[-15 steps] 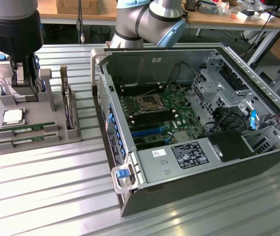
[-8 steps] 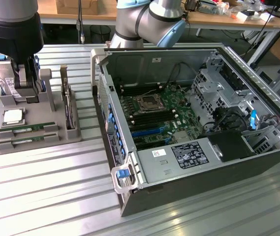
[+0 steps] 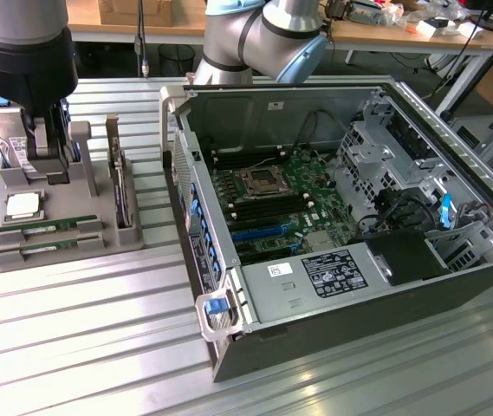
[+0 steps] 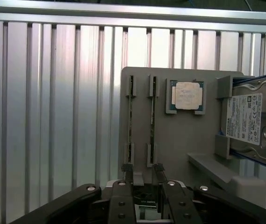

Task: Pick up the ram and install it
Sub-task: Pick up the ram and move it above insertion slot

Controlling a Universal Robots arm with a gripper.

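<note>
Two green ram sticks (image 3: 38,227) lie side by side in slots at the near end of a grey holder tray (image 3: 99,243), on the exterior view's left. In the wrist view they stand on edge as thin strips, one ram stick (image 4: 130,121) beside the other (image 4: 152,121). My gripper (image 3: 48,160) hangs over the tray's middle, above and behind the sticks. Its fingertips (image 4: 123,170) stand apart with nothing between them; the gripper (image 4: 141,173) is open and touches neither stick.
A square silver processor (image 3: 22,205) and a hard drive (image 3: 10,139) share the tray. The open computer case (image 3: 489,186) lies on the exterior view's right, with its motherboard (image 3: 302,212) and black memory slots (image 3: 259,206) exposed. Ribbed metal tabletop (image 3: 81,347) surrounds both.
</note>
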